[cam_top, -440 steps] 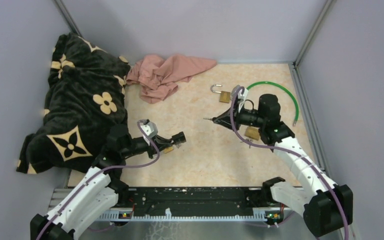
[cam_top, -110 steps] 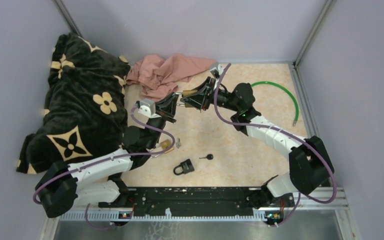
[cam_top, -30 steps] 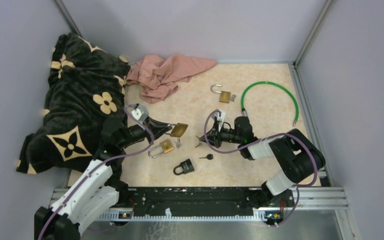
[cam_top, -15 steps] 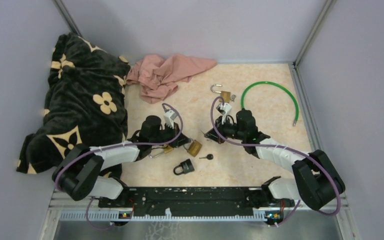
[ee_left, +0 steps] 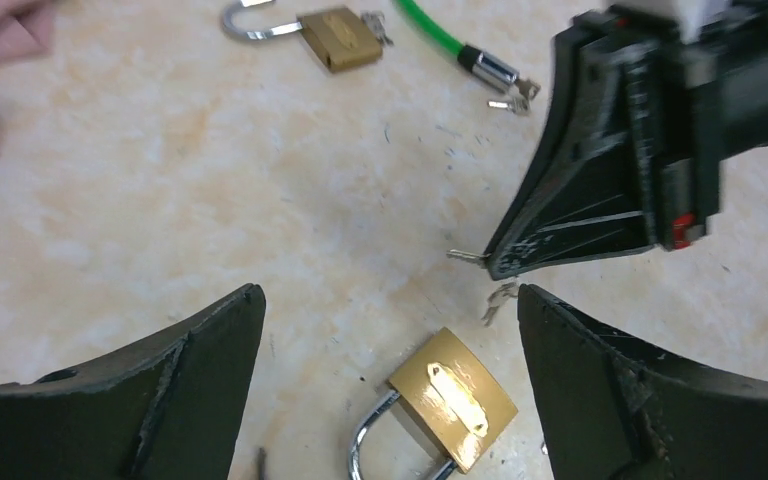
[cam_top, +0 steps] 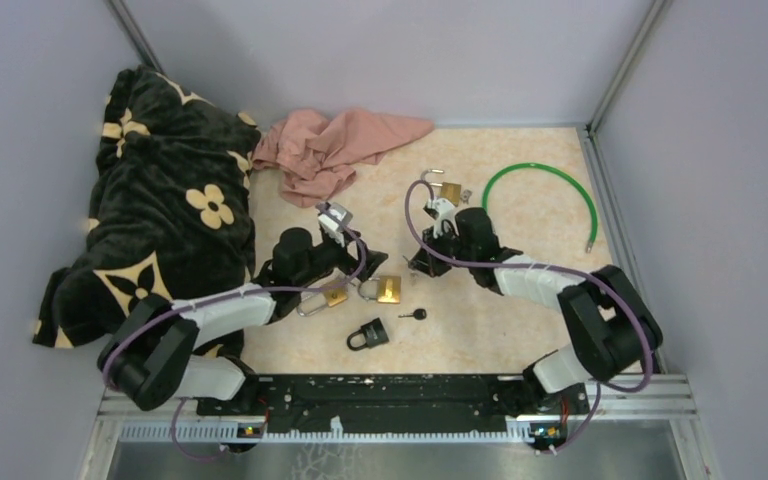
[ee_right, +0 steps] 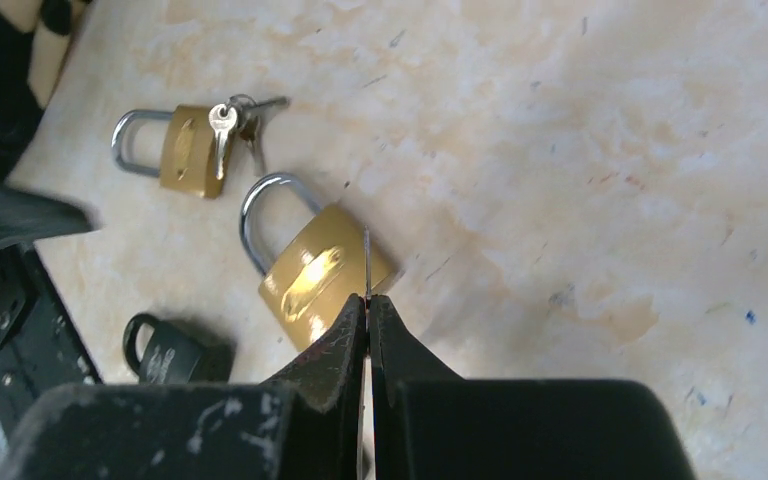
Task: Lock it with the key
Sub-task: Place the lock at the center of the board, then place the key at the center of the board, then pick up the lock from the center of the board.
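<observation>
Brass padlock [cam_top: 388, 289] lies flat on the counter [cam_top: 460, 345], below the empty left pincer's [ee_left: 390, 300] wide-spread fingers. The right pincer [ee_right: 367, 302] is clamped tight on a thin key [ee_right: 366, 258], near the padlock.

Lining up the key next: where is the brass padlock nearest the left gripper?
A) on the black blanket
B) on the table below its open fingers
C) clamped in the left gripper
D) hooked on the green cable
B: the brass padlock lies flat on the table, with the left gripper open and both fingers raised above it, neither touching it.
</observation>
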